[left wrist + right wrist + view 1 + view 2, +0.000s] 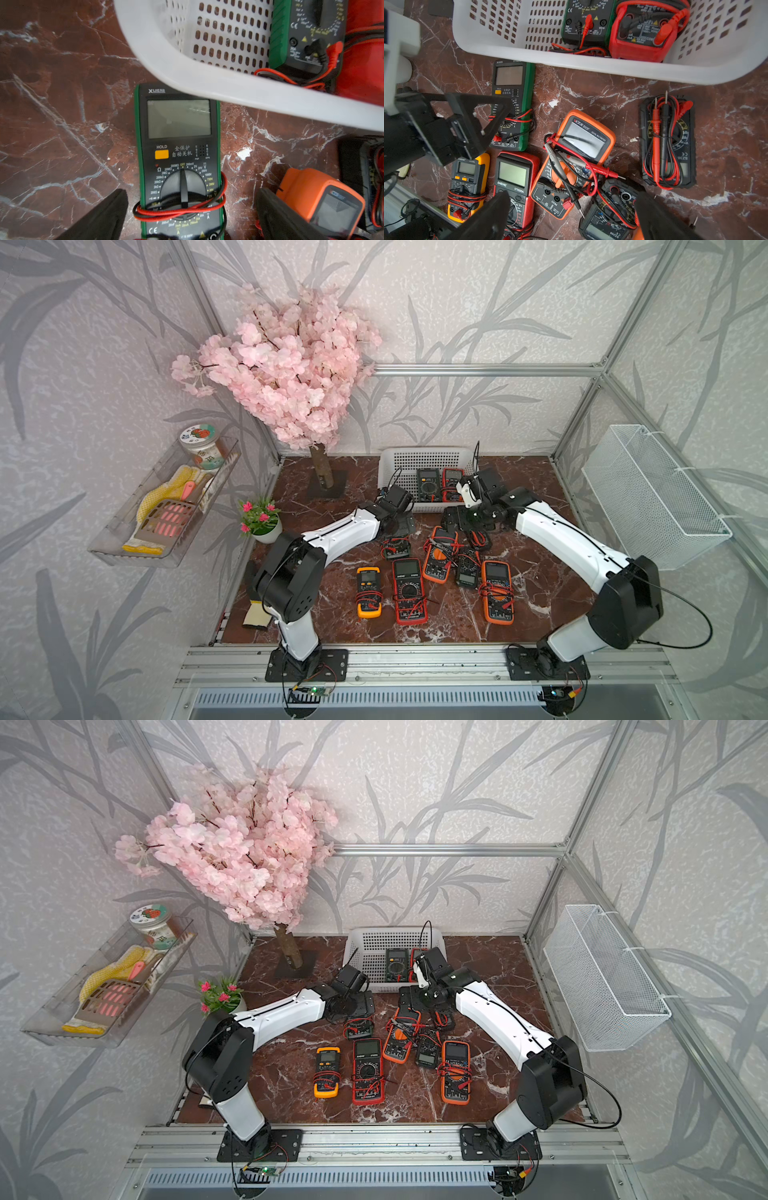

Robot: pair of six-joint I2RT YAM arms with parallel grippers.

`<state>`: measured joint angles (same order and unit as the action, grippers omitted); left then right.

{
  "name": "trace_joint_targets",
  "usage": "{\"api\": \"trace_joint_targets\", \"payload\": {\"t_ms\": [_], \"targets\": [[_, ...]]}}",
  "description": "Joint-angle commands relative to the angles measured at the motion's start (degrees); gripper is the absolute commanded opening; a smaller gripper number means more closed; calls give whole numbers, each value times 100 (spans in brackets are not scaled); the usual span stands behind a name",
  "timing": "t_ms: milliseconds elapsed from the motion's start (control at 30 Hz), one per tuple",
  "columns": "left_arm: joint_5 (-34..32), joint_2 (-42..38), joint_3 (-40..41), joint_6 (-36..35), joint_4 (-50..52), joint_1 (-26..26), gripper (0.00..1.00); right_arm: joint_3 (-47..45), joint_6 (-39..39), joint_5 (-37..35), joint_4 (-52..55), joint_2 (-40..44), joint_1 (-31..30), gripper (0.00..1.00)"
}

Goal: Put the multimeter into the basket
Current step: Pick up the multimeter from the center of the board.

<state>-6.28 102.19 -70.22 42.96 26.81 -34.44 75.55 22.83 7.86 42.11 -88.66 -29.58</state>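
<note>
The white perforated basket [424,458] [386,938] stands at the back of the marble table, holding a green multimeter [428,485] and a red one [452,483]. Just in front of its rim [228,91] lies a green multimeter [178,155] [397,548] wrapped in red and black leads. My left gripper [192,193] hovers open over it, one finger on each side, touching nothing. My right gripper [572,196] [455,522] is open above an orange multimeter [571,162] and a small black one [608,216]. Several more multimeters lie nearer the front.
A yellow meter [368,591], a red one [409,591] and an orange one [496,591] lie in a row. A pink blossom tree [291,364] and a flower pot [262,522] stand at the left. A white wire bin [652,497] hangs on the right wall.
</note>
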Motion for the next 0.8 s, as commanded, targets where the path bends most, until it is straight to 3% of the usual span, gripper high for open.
{"api": "trace_joint_targets", "payload": {"t_ms": [0,600,667,767], "targets": [[79,193,129,-156,-57,-25,100,-37,15,-134,154,165,-30,99],[206,884,140,-218,-138,-28,99,130,57,-274,273,28,-33,99],[225,863,153,-210,-136,-28,92,191,26,-292,316,0,-36,99],[246,712,201,-200,-143,-28,74,256,-5,-326,332,-32,-30,99]]}}
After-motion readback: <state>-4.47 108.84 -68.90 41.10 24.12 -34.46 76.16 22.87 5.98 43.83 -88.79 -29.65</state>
